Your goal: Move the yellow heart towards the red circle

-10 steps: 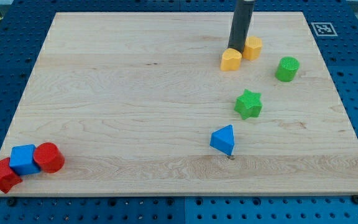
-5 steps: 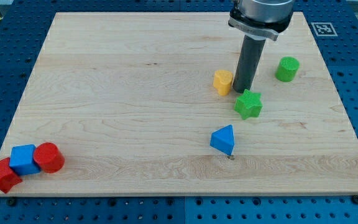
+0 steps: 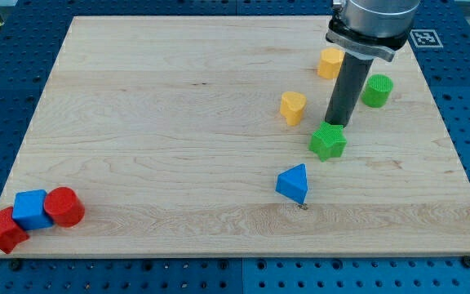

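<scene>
The yellow heart (image 3: pixel 293 107) lies on the wooden board (image 3: pixel 178 122), right of centre. The red circle (image 3: pixel 64 207) sits far away at the bottom left, touching a blue cube (image 3: pixel 31 208). My tip (image 3: pixel 334 123) is down on the board to the right of the yellow heart, with a gap between them. It stands just above the green star (image 3: pixel 327 140), at or near its top edge.
A second yellow block (image 3: pixel 330 62) lies at the view's top right, partly behind the rod. A green cylinder (image 3: pixel 376 90) is to the right of the rod. A blue triangle (image 3: pixel 293 183) lies below the star. A red star (image 3: pixel 1 230) sits at the bottom-left corner.
The yellow heart was pushed down and left from beside the other yellow block. My tip has since drawn off to the right, away from the heart, towards the green star's top.
</scene>
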`<action>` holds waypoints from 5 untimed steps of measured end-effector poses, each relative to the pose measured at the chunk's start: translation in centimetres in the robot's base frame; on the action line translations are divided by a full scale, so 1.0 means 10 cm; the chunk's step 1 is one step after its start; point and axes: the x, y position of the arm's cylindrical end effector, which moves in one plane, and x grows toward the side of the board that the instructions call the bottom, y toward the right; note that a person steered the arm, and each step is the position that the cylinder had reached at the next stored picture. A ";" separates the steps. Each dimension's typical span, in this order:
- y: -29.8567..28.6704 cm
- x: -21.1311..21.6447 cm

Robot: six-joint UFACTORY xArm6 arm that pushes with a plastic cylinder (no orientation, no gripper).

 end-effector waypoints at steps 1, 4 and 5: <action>-0.08 0.00; -0.10 -0.19; -0.11 -0.24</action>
